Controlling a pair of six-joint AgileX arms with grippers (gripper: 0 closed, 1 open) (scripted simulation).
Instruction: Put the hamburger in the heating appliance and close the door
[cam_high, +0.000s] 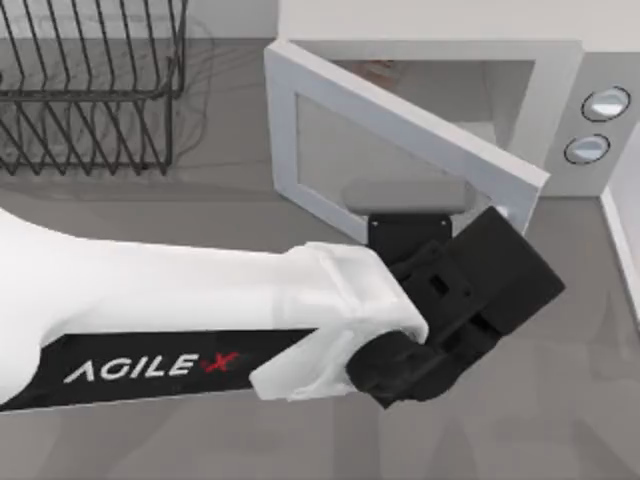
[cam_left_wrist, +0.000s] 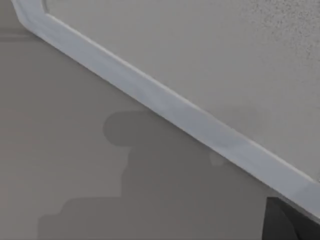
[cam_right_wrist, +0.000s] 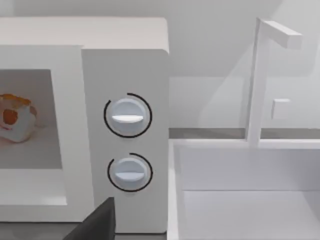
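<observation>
One arm works: the left gripper (cam_high: 480, 265) sits against the free edge of the door (cam_high: 400, 150), which stands partly open, angled out from the microwave (cam_high: 560, 110). Whether its fingers are apart, I cannot tell. Inside the cavity lies the hamburger (cam_right_wrist: 15, 117), well back from the opening. Bare table (cam_high: 560, 420) lies below the door.

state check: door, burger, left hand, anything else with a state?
door: part open, angled out from the microwave
hamburger: inside the cavity, on its floor
left hand: against the door's free edge, low by the handle; fingers not readable
dish rack: upright, holds nothing
</observation>
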